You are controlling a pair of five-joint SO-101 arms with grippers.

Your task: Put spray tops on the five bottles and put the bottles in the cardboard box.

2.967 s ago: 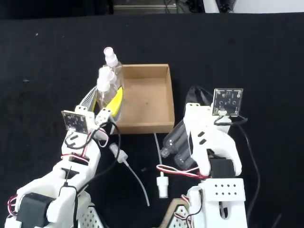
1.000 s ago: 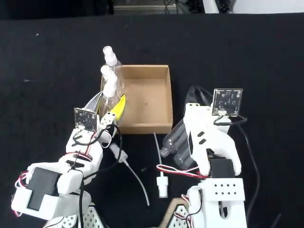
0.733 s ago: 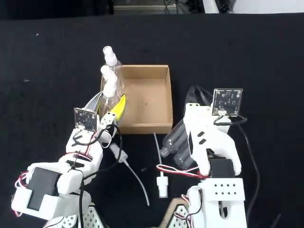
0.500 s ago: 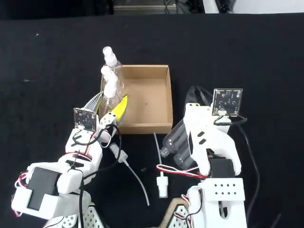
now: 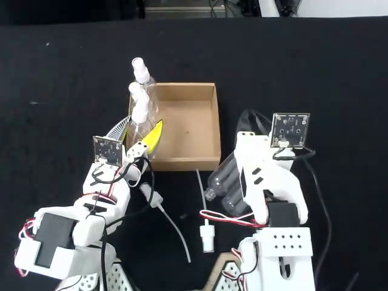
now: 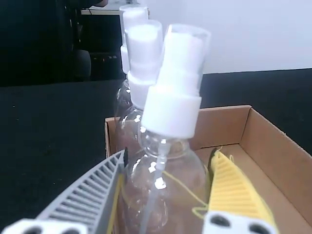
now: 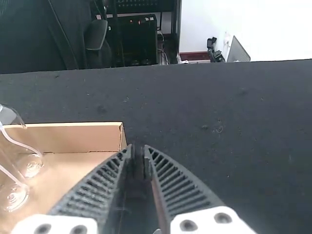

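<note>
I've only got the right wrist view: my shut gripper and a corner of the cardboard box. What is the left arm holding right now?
Observer: The left gripper is letting go of a capped bottle at the left wall of the cardboard box.
Operator: Any other bottles capped?
Observer: Yes, two more capped bottles stand right behind that one.
Operator: And what is left to cap?
Observer: Two uncapped bottles lie on the table against the right arm.
</note>
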